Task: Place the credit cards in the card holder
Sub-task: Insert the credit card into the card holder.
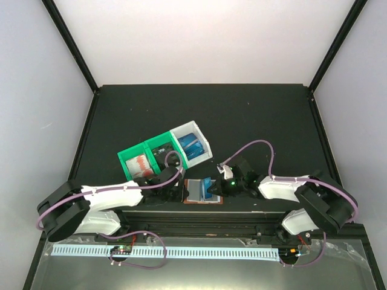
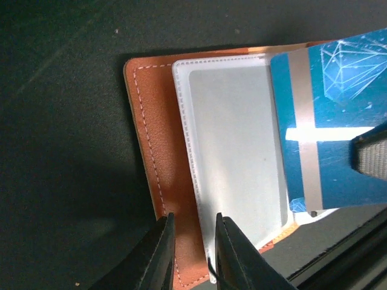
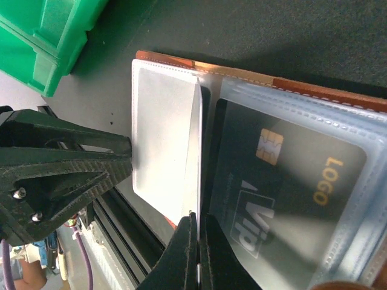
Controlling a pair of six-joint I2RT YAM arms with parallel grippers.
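Two hands in view. The right hand (image 3: 196, 240) is clenched on a blue credit card (image 2: 329, 115) with a silver stripe and white line pattern, held on edge just ahead of its fingertips over the open card holder (image 2: 154, 151). The holder is reddish-brown leather with white stitching and greyish clear pockets (image 2: 236, 151); one pocket beside the fingertips holds a black card (image 3: 284, 181) marked VIP. The left hand (image 2: 192, 254) straddles the holder's edge; I cannot tell whether it grips.

A black bench (image 1: 254, 121) is recorded. An open reddish-brown card holder (image 1: 193, 192) is laid flat on it, between the left fingers (image 2: 160, 254) and the right fingers (image 3: 184, 254). Green bins (image 1: 124, 158) and an adjoining white bin (image 1: 183, 129) are set just beyond the left fingers.
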